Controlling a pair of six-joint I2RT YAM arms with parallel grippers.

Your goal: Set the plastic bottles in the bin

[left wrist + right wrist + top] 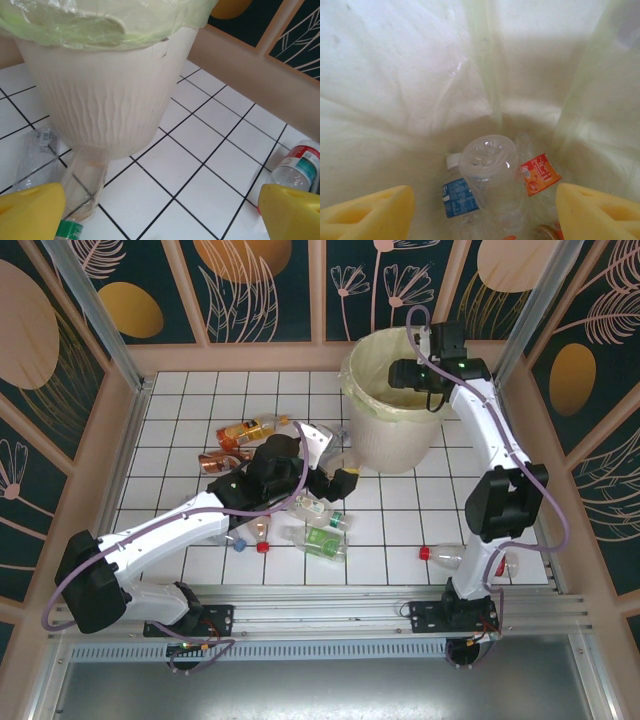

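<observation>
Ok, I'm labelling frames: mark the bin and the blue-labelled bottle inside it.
bin (388,445), top external view, outer wall.
blue-labelled bottle (460,197), right wrist view, its label.

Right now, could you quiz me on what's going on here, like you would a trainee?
1. True or false: the right gripper hangs above the bin.
2. Labels on the bottles inside the bin are: A) blue and orange, B) purple, C) black?
3. Fill in: the left gripper, low beside the bin, has its jaws ____.
Key: 1 true; 2 A; 3 open.
</observation>
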